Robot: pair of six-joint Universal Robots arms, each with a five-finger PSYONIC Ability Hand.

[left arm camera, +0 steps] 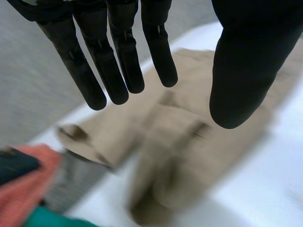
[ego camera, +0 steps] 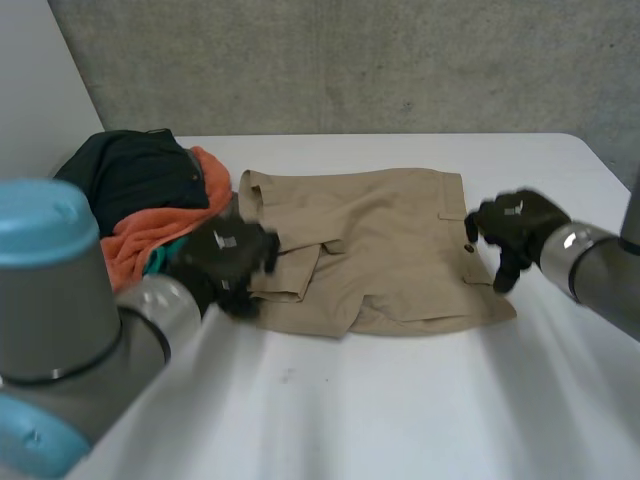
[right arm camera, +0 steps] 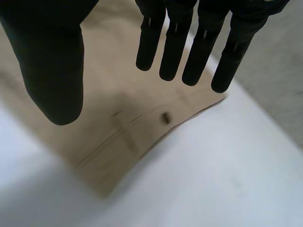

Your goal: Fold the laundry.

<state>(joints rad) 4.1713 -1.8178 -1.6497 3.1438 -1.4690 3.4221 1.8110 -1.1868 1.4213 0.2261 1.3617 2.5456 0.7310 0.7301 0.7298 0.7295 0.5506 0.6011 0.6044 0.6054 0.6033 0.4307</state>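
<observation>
Tan shorts (ego camera: pixel 370 245) lie folded on the white table (ego camera: pixel 400 410), waistband to the right. My left hand (ego camera: pixel 228 258) hovers at their left edge, fingers (left arm camera: pixel 118 66) straight and spread from the thumb, holding nothing; the shorts (left arm camera: pixel 180 156) lie below its palm. My right hand (ego camera: pixel 512 228) hangs just above the shorts' right edge near a button. In the right wrist view its fingers (right arm camera: pixel 189 42) are straight, apart from the thumb, empty, with the shorts (right arm camera: pixel 128 127) and the button beneath.
A pile of laundry sits at the back left: a dark garment (ego camera: pixel 135 175) on an orange cloth (ego camera: pixel 160 235), with a bit of teal cloth (ego camera: pixel 155 262). A grey wall (ego camera: pixel 350 60) stands behind the table. The orange cloth (left arm camera: pixel 23 189) lies beside my left hand.
</observation>
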